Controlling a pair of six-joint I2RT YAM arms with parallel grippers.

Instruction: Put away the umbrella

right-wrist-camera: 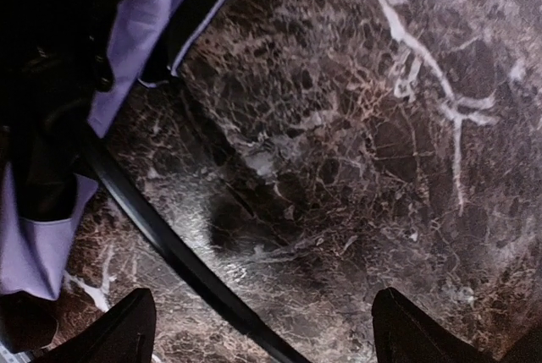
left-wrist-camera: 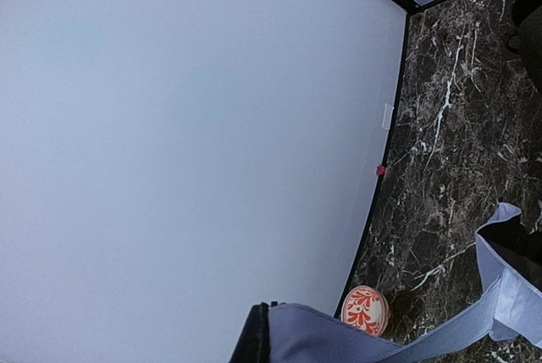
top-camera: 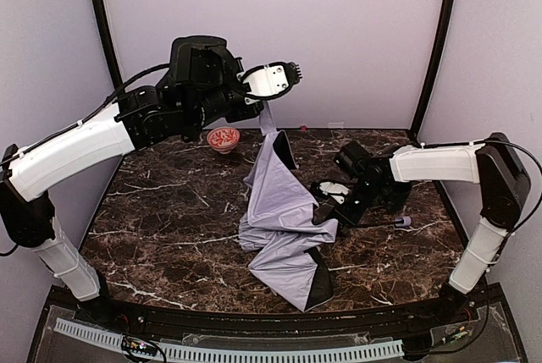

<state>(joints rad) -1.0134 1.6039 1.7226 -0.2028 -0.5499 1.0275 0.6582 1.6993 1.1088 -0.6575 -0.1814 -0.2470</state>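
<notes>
Left pincer (top-camera: 266, 102) is clamped shut on a corner of the umbrella (top-camera: 284, 219). It is held high above the back of the counter (top-camera: 161, 211), so a narrow strip of lavender fabric runs taut from it down to the heap. The right pincer (top-camera: 329, 211) sits low at the right side of the heap with its jaws spread wide. In its wrist view the two fingertips (right-wrist-camera: 135, 329) stand well apart, and the thin black shaft (right-wrist-camera: 169, 249) crosses the gap between them without being closed on.

One container is in sight: a red patterned bowl (top-camera: 223, 138), upright near the back wall (top-camera: 339, 33). It is behind and left of the fabric and apart from it, and its inside shows the same red-and-white pattern.

The umbrella lies collapsed across the middle of the counter. Black lining shows at its lower corner, which reaches close to the near edge. The shaft runs right from the heap to the small lavender handle (top-camera: 404, 222), which lies near the right edge.

Bare marble spreads from the fabric to the left edge, and a smaller patch shows at the back right corner behind the right arm. Pale walls close in the counter on the left, back and right.
</notes>
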